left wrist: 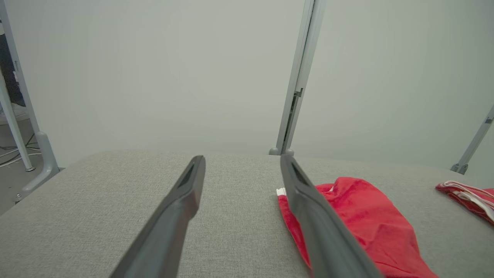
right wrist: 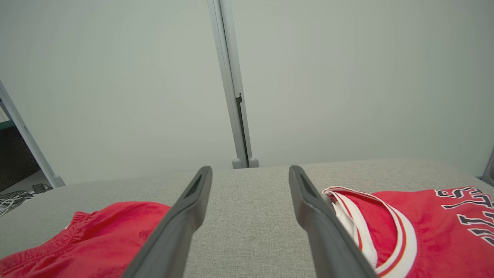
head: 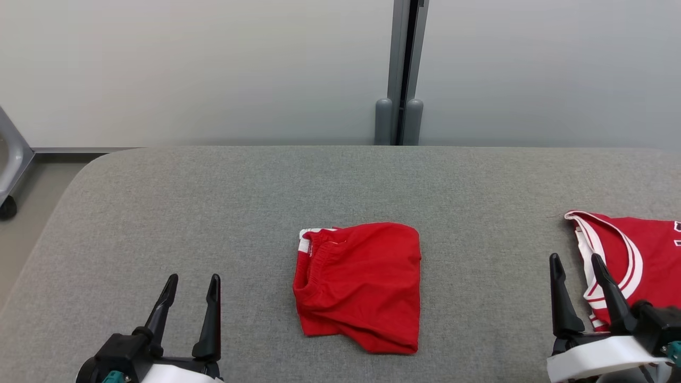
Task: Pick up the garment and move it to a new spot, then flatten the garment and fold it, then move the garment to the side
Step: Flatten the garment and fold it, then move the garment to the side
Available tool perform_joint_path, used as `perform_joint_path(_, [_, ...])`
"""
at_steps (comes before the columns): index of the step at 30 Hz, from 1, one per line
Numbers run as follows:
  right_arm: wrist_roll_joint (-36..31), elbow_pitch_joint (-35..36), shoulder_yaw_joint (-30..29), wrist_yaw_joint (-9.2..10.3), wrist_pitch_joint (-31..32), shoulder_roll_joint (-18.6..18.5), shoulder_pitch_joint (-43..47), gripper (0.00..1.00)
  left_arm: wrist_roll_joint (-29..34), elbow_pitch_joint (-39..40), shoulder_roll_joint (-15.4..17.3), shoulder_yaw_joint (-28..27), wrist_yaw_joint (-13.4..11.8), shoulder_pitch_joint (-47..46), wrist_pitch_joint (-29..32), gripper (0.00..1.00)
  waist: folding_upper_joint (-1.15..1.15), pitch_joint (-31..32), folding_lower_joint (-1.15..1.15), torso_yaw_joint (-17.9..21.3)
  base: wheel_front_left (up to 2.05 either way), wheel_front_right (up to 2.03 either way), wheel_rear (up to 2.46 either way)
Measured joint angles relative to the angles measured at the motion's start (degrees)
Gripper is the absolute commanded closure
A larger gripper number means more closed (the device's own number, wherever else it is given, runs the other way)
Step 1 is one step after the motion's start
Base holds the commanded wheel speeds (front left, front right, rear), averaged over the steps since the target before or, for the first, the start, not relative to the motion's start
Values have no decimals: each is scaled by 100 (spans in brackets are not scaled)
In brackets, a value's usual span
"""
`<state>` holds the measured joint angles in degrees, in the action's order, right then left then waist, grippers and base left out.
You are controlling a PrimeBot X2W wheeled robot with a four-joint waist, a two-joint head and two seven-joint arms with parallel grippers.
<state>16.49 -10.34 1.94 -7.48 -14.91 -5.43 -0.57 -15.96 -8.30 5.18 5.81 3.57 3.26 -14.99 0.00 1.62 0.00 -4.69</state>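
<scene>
A red garment (head: 362, 287) with a white-trimmed elastic waistband lies folded into a rough square at the middle of the grey padded table (head: 213, 202). It also shows in the left wrist view (left wrist: 366, 216) and the right wrist view (right wrist: 96, 235). My left gripper (head: 194, 277) stands open at the lower left, well left of the garment, with nothing between its fingers (left wrist: 242, 159). My right gripper (head: 575, 258) is open at the lower right, apart from the folded garment, with nothing between its fingers (right wrist: 250, 169).
A red jersey (head: 638, 266) with white trim and dark lettering (right wrist: 424, 231) lies at the table's right edge, just right of my right gripper. A grey post (head: 399, 80) and pale panels stand behind the table. A wheeled metal frame (head: 8, 159) stands at the far left.
</scene>
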Motion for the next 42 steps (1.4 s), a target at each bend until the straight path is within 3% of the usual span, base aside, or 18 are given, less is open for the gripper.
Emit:
perform_joint_path(10, [-90, -4, 51, 0, 0, 25, 12, 0, 188, -87, -121, -197, 191, 0, 0, 0, 0, 24, 0, 50, 0, 0, 0])
perform_joint_path(16, [190, -250, 350, 0, 114, 52, -15, 0, 256, -71, -183, -209, 243, -4, 0, 0, 0, 40, 0, -26, 0, 0, 0])
perform_joint_path(28, [1047, -1556, 1187, 0, 2080, -33, -1328, 0, 225, 115, -225, -53, 319, -32, 0, 0, 0, -25, 0, -691, 0, 0, 0])
perform_joint_path(42, [1430, -2951, 725, 0, 3947, 152, -2175, 0, 174, 42, -233, 165, 364, -263, 0, 0, 0, -457, 0, -1493, 0, 0, 0])
